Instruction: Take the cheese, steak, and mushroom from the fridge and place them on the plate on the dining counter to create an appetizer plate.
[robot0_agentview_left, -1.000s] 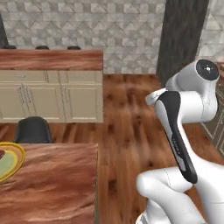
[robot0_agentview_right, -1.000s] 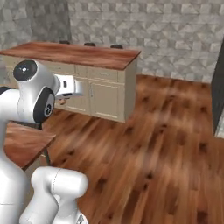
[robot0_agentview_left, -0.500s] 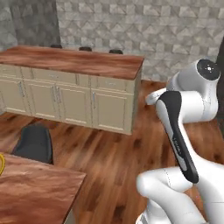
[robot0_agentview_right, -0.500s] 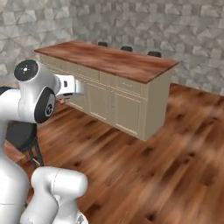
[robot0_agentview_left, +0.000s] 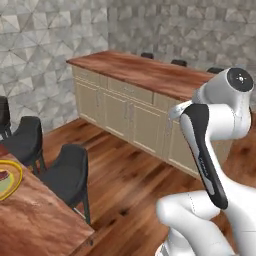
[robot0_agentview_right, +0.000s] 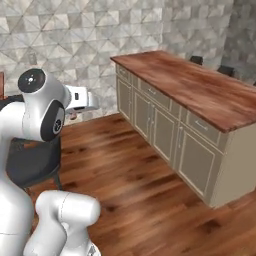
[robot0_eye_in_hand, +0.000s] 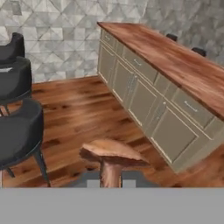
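The mushroom (robot0_eye_in_hand: 111, 153), a brown-red cap on a pale stem, stands upright at the bottom of the hand view with my gripper (robot0_eye_in_hand: 111, 179) shut on its stem. In the right base view the gripper (robot0_agentview_right: 75, 114) is held out from the white hand at chest height, with the small mushroom (robot0_agentview_right: 74, 116) under it. The plate (robot0_agentview_left: 16, 181), yellow-rimmed with a pale green centre, lies on the dining counter (robot0_agentview_left: 35, 220) at the left edge of the left base view. A red-pink piece (robot0_agentview_left: 3, 176) rests on the plate, cut off by the frame edge. The cheese and the fridge are out of view.
A cream-cupboard counter (robot0_agentview_left: 150, 75) with a wood top (robot0_agentview_right: 200, 90) runs along the far side, across open wood floor (robot0_agentview_right: 130, 165). Dark chairs (robot0_agentview_left: 70, 170) stand beside the dining counter, and in the hand view chairs (robot0_eye_in_hand: 17, 131) are at the left. A stone wall (robot0_agentview_left: 50, 30) stands behind.
The whole scene has swung in both base views, so the base has moved. The cream counter now sits closer and to the right, and the chairs have come into view. The arm's pose is unchanged.
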